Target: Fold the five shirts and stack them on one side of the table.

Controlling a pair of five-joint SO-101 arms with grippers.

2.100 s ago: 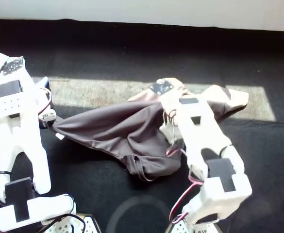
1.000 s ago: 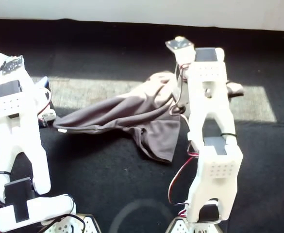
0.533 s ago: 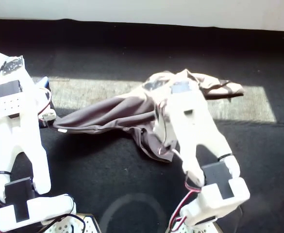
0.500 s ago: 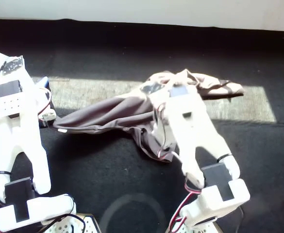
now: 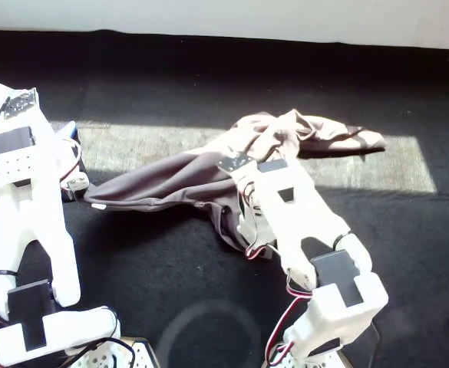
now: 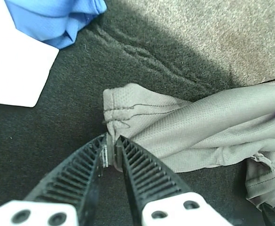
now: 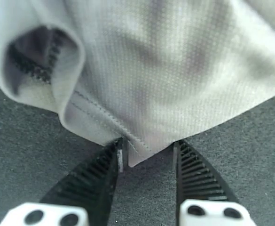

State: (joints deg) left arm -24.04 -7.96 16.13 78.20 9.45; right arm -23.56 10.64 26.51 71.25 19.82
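Pinching the grey shirt (image 5: 178, 180) at its 9 o'clock end, the left gripper (image 6: 111, 148) is clenched on a stitched hem corner. Shirt's long axis runs across the table (image 5: 408, 253) from 9 o'clock toward 2 o'clock, bunched at the far end, with one flap drooping toward 6 o'clock at mid-length. Right gripper (image 7: 146, 153) sits at that flap, jaws parted, hem corner poking between them, one finger touching cloth, nothing clamped. Right arm is nearer the flap. Likely next step: close there and pull flat against the left's hold. Count: one grey shirt, one blue shirt (image 6: 57, 16) and one white cloth partly seen near 9 o'clock by the left gripper, two arms.
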